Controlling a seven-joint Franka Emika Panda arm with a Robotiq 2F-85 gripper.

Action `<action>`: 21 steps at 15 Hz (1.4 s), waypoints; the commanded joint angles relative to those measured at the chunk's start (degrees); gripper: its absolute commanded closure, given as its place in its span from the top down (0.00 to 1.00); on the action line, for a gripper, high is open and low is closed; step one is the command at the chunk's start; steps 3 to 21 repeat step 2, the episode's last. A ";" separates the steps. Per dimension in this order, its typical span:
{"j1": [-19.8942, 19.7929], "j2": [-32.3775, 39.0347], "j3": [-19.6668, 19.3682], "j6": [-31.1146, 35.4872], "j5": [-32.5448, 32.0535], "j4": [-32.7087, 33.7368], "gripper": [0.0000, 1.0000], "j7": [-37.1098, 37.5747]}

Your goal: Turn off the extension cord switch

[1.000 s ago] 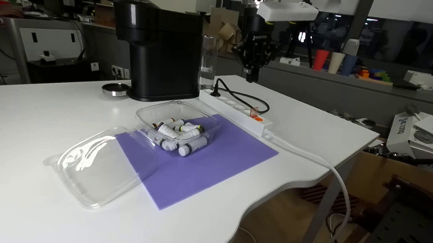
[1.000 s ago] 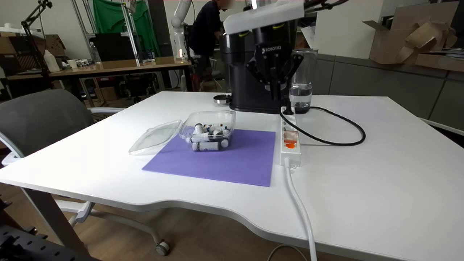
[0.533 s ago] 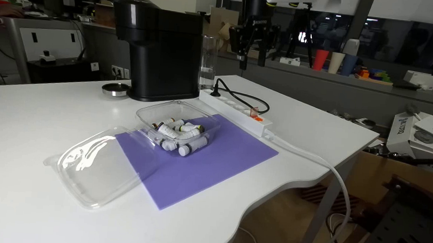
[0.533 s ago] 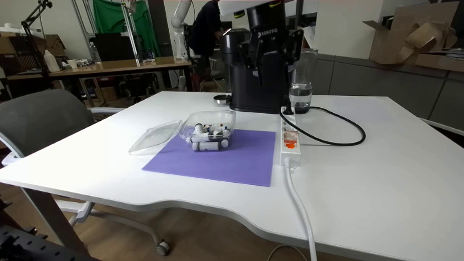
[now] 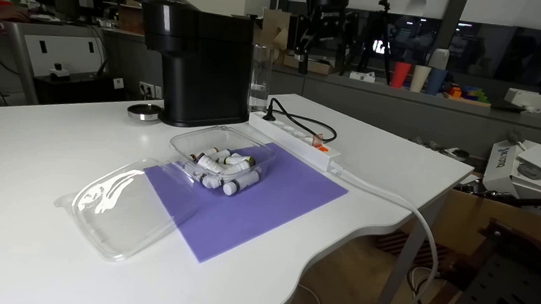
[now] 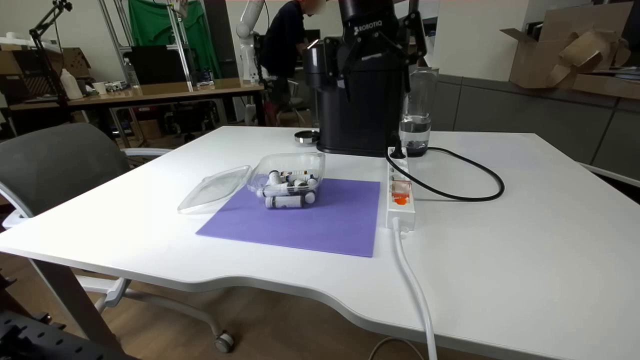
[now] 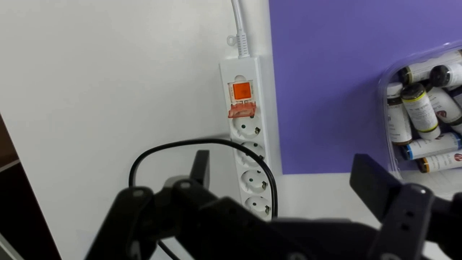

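Wrist view, and here are the fingers (image 7: pixel 201 167), spread wide, 1 toward each side, with nothing in their hold. Below them, on the table (image 7: pixel 108 90), lies the extension cord (image 7: pixel 249 141), its orange switch (image 7: pixel 242 91) in plain sight, the clear red cover (image 7: pixel 242 109) flipped back. 4 sockets show; the rest disappears behind the black linkage (image 7: pixel 238 231), and a black cable (image 7: pixel 202 141) loops across. At right, vials (image 7: pixel 418 110) in a clear container are cropped by the frame, their label print too small to read.

Over to an exterior view: the fingers hang high, well above the cord, 1 of them melting into the dark background. The black plug (image 5: pixel 269 115) sits in the cord's far end; the white lead (image 5: pixel 385 192) drops over the table edge. On a box (image 5: pixel 498 173) at right, "ROBOT" reads before the frame cuts it.

In an exterior view again, a small logo is too blurred to read above the fingers, whose outlines blur into the black coffee machine (image 6: pixel 365 115) they partly hide. The cord lies just beside the purple mat (image 6: pixel 310 225); its lead leaves at the bottom edge. A person (image 6: pixel 282 45) stands behind, face blurred.
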 commanded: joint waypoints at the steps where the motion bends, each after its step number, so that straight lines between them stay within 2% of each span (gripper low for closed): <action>1: -0.20 -2.93 0.40 -3.74 1.68 -1.45 1.00 -0.23; 21: -0.30 -3.36 0.52 -4.98 2.27 -1.57 1.00 -0.94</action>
